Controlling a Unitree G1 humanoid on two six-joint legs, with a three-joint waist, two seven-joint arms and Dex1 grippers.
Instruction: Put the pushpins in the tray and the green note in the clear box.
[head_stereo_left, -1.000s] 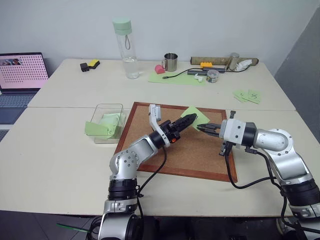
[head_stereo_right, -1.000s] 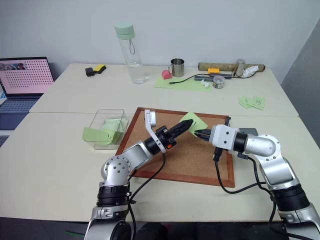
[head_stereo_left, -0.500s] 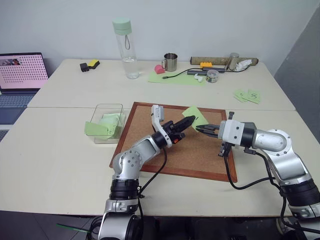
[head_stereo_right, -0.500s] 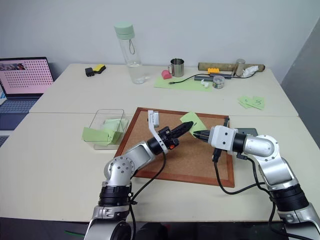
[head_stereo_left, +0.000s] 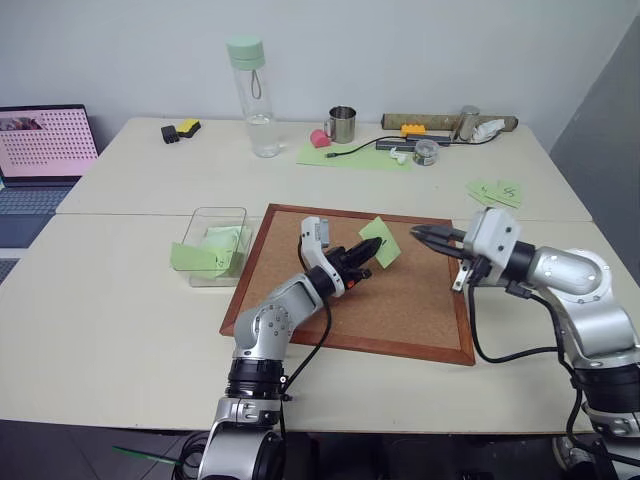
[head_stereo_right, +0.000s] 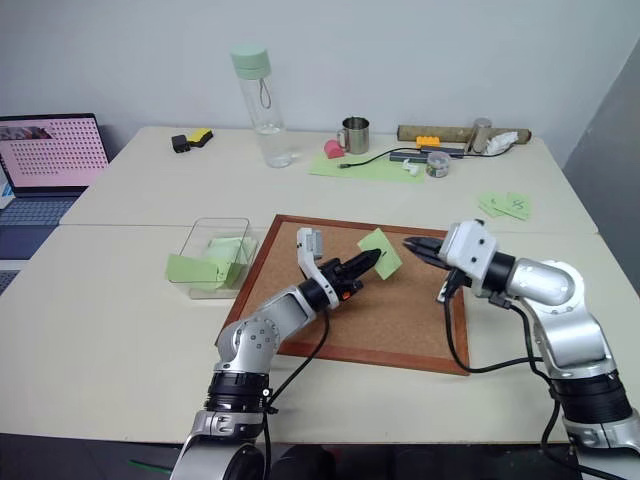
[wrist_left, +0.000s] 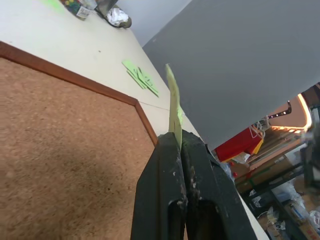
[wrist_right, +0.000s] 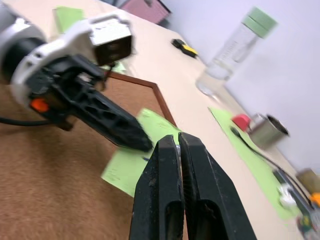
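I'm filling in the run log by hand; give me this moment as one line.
left gripper: shut on green note, lifted over corkboard | right gripper: shut, beside the note, apart | clear box: holds green slips

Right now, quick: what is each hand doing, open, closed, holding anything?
Left hand: closed on the small pale green paper note, above the corkboard.
Right hand: closed; whether it holds a pushpin cannot be told.
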